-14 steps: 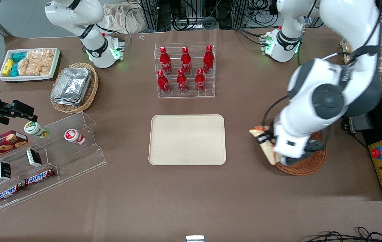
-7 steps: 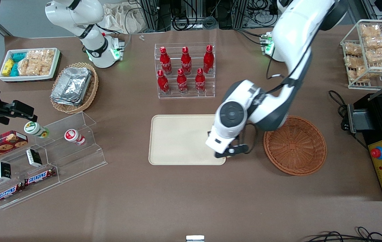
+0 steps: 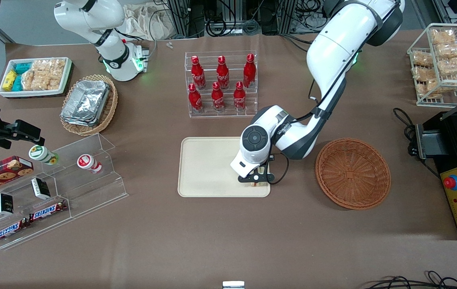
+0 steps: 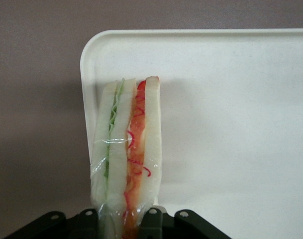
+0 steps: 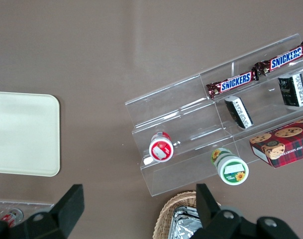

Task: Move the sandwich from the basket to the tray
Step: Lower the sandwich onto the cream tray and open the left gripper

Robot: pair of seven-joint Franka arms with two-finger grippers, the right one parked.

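My left gripper (image 3: 257, 182) is shut on the sandwich (image 4: 127, 154), a wrapped wedge of pale bread with green and red-orange filling. It holds the sandwich over the corner of the cream tray (image 3: 208, 166) nearest the front camera, on the basket's side. In the front view only a sliver of the sandwich (image 3: 257, 184) shows under the gripper. In the left wrist view the gripper (image 4: 125, 224) clamps the wedge's thick end over the tray (image 4: 231, 99). The reddish-brown wicker basket (image 3: 353, 173) stands empty beside the tray, toward the working arm's end.
A clear rack of red bottles (image 3: 221, 84) stands farther from the camera than the tray. A tan basket with foil containers (image 3: 88, 105), a white snack bin (image 3: 35, 76) and an acrylic shelf with snacks (image 3: 52, 188) lie toward the parked arm's end. A wire rack of snack bags (image 3: 441, 60) stands past the basket.
My left gripper has carried the sandwich out of the basket and sideways to the tray's near corner. The basket now stands empty.
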